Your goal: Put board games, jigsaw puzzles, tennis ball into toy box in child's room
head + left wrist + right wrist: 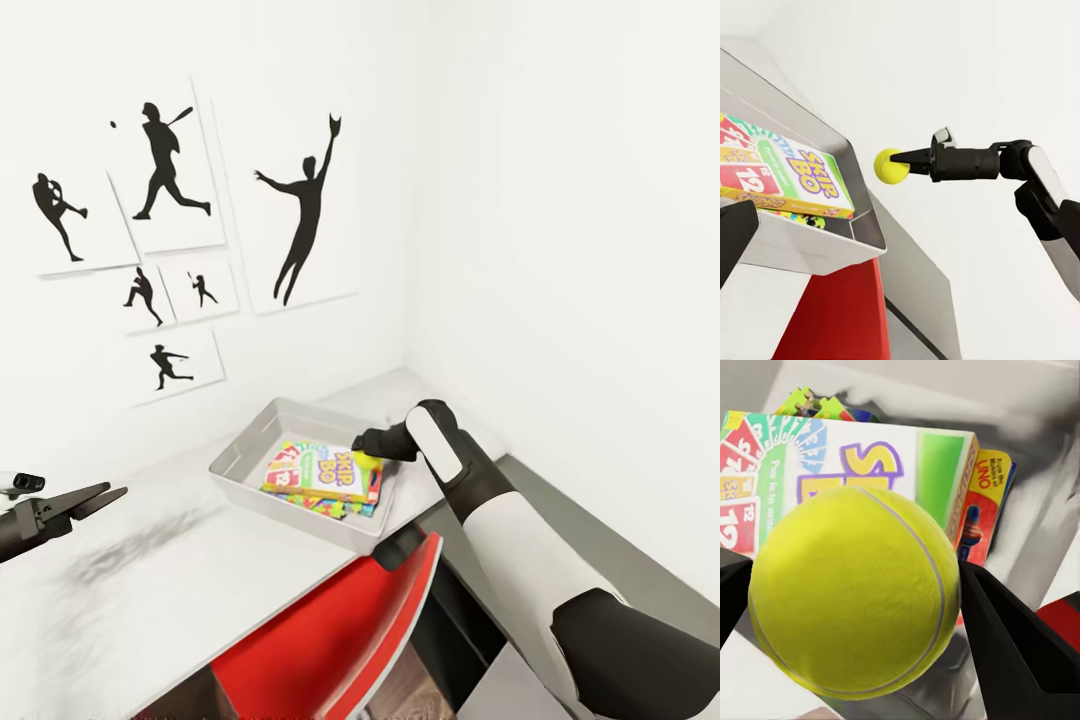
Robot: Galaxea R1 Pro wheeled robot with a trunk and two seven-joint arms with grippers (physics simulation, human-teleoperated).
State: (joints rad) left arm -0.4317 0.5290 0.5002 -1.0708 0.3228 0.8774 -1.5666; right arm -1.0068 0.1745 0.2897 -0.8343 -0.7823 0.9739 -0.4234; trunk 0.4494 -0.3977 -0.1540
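One item left to drop: tennis ball (890,166), pinched between the fingers of the right end effector (902,160).
Ball position: held in the air over the inside of the toy box (243,450), at about 3 o'clock of the box in the head view; right wrist view looks past the ball (855,592) down onto the stacked games.
Toy box: sits on the surface (160,590) near the wall corner; contents visible are a Skip-Bo board game (325,472) on top, a second lettered box edge and jigsaw puzzle (335,507) pieces poking out beneath. Can't count every item from these views.
Right end effector: clamped on the ball, both fingers (1009,652) flanking it, grip looks centred.
Left end effector (100,497): at roughly 9 o'clock of the box, well apart from it, over bare surface, holding nothing; jaws look slightly parted.
Red chair back (340,630): below the surface edge at 6 o'clock, near the right forearm.
Step in hand (my read): lower ball into the box, then release.
How to do it well: keep the ball over the box interior, not over the flared wall; lower close to the Skip-Bo lid before opening, since a ball dropped from height on a flat lid will likely bounce or roll out.
Risk: releasing from up here could let it bounce or roll out.
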